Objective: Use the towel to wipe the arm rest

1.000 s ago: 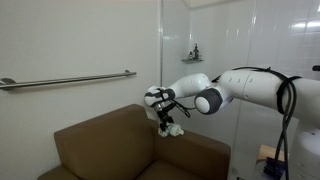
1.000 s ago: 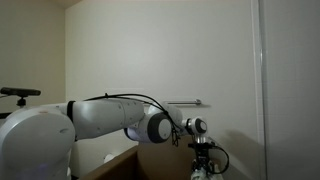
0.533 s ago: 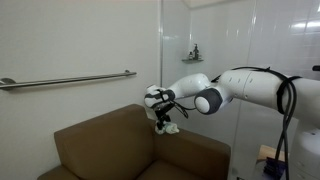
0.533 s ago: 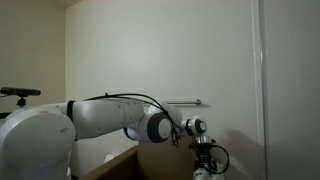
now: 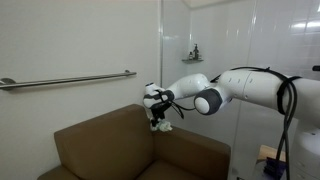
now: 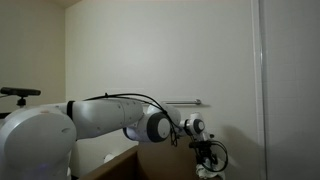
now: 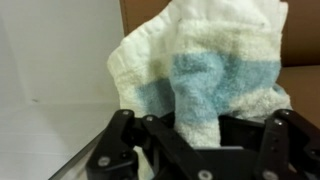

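A brown sofa [image 5: 105,150] stands against a plain white wall [image 5: 80,40] in a pale, bare room. Above the sofa a metal grab rail [image 5: 70,80] runs along the wall, and a small shelf [image 5: 193,56] is fixed higher up, past the sofa's lower end. The white arm [image 5: 250,90] reaches in over the sofa, and the gripper [image 5: 158,120] hangs over the sofa's arm rest [image 5: 195,150], close to the taller back. Its black fingers [image 7: 122,140] are clamped on a white towel [image 7: 205,70] (a blue band crosses its middle), which bunches up between them. Whether the towel touches the sofa I cannot tell
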You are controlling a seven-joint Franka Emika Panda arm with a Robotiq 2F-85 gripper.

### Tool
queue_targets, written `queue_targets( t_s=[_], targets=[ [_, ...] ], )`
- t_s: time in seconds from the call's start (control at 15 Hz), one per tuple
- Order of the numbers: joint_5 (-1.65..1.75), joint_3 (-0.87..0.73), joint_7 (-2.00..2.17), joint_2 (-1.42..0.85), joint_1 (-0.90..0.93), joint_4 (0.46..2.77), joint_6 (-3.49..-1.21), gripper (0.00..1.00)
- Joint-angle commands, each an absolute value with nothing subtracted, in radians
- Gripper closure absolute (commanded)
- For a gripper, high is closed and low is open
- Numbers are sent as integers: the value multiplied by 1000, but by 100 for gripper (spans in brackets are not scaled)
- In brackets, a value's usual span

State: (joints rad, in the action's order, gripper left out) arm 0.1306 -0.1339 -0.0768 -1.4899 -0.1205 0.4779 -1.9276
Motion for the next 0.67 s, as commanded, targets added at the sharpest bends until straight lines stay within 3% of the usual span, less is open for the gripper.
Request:
queue_targets(
  t_s=[0.0,0.6],
  targets=[
    [164,-153,-42,-1490,-108,483,-1986,94],
    [137,-110,-163,-1492,-139,537,-1847,96]
  ],
)
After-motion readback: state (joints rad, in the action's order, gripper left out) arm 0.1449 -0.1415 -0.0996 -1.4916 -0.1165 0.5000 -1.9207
